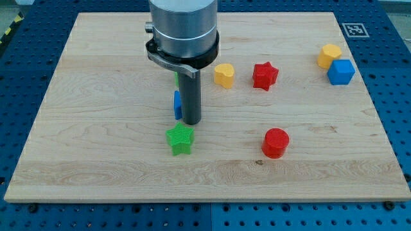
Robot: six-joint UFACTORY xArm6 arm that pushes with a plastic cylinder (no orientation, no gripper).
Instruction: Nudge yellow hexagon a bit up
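A yellow block point(329, 56) that looks hexagonal sits at the board's upper right, touching a blue cube point(341, 72) just below and to its right. A second yellow block point(224, 75), rounder and with a notched top, lies near the middle top. My tip point(191, 122) stands left of centre, far to the left of the hexagon. It is just above and to the right of a green star point(180, 139). A blue block point(176, 104) is partly hidden behind the rod on its left side.
A red star point(264, 76) lies right of the second yellow block. A red cylinder point(276, 142) sits lower, right of centre. A sliver of a green block point(176, 78) shows behind the arm. The wooden board point(96, 160) ends near the hexagon's right.
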